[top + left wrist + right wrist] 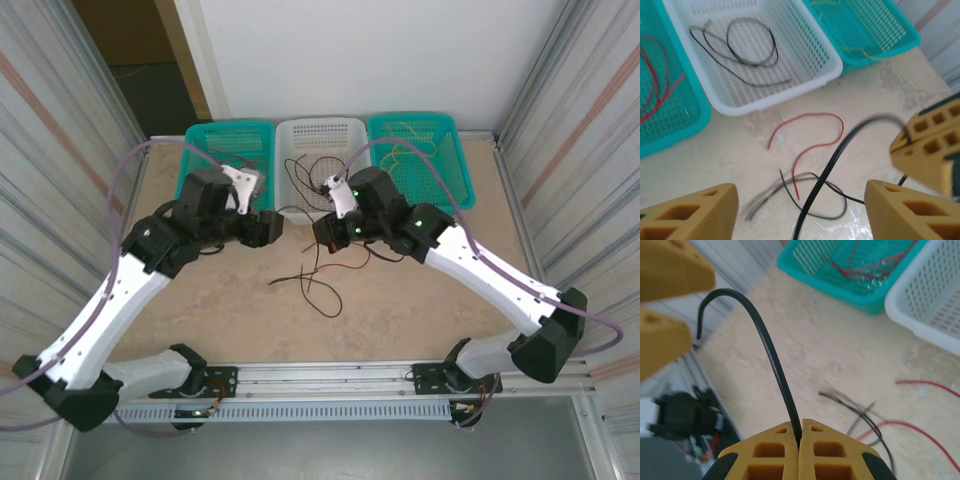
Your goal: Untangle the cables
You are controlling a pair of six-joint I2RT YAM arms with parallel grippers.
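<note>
Right gripper (800, 432) clamped on black cable (772, 355) over mid-table; the free end arcs up, holding its curve. Left gripper (800, 202) jaws wide, straddling it. Judged light, springy, slick: grip near an end. Red cable (812, 115) lies loose on the table beyond.

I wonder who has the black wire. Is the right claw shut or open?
Shut. The right gripper has its yellow fingers pressed together, pinching the black cable between them.

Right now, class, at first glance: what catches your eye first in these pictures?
The right gripper is shut on a black cable that arches upward. Opposite it, the left gripper stands open. Behind them, a white basket sits between two teal baskets.
</note>
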